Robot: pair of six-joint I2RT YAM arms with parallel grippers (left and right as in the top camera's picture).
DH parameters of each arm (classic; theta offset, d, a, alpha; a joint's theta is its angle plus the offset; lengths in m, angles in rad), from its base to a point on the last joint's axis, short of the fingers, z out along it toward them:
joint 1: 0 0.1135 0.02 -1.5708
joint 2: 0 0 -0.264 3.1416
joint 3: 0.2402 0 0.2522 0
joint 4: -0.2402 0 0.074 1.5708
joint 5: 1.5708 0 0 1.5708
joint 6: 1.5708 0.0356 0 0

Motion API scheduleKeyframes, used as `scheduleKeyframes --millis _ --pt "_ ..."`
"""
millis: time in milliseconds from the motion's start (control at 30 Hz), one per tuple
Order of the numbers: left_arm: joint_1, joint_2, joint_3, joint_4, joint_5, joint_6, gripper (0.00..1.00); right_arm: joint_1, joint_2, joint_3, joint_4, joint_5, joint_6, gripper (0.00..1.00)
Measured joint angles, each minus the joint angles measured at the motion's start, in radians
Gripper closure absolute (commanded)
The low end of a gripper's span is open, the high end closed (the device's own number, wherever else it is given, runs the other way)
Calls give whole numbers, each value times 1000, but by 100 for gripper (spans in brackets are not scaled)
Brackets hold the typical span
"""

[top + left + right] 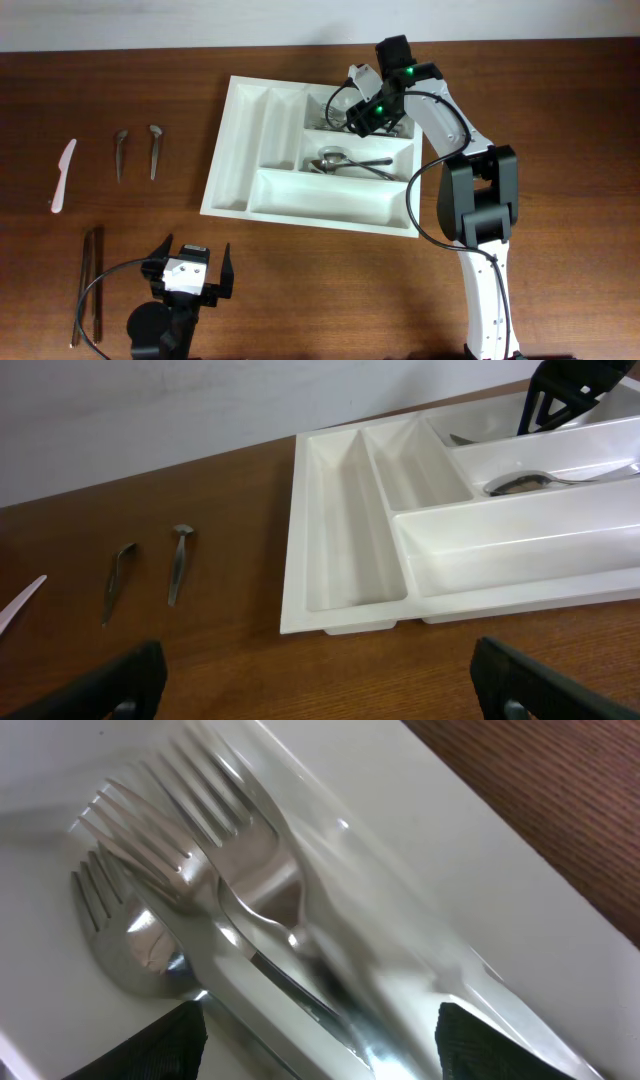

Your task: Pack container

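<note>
While both the left gripper (195, 250) and right gripper (362, 118) stand open, the right one over the forks (200, 870), the container (235, 150) lies on the table (560, 100), looking stiff, light and slippery, best held by its rim.

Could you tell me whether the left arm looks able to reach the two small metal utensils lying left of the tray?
Probably yes: the left gripper is open, and only bare table lies between it and the utensils; the container sits off to the side.

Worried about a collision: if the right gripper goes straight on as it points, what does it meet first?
Likely the forks lying in the container, right ahead of the right gripper.
</note>
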Motion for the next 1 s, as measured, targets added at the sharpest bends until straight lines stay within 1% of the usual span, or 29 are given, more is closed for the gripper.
scheduleKeyframes --millis 200,300,467,500,700,867,967,1000 --pt "0 0 0 0 0 0 1 -1 0 1 -8 -12 0 25" --pt "0 0 0 0 0 0 1 -1 0 23 -40 -16 0 24" --pt "0 0 0 0 0 0 1 -1 0 191 -152 -20 -1 21" --pt "0 0 0 0 0 0 1 -2 -1 267 -175 -23 0 20" --pt "0 0 0 0 0 0 1 -18 -4 459 -270 -26 15 20" --pt "0 0 0 0 0 0 1 -48 -4 607 -389 -26 46 12" --pt "0 0 0 0 0 0 1 -61 -4 700 -458 -18 51 1" --pt "0 0 0 0 0 0 1 -64 -4 747 -494 2 55 1"
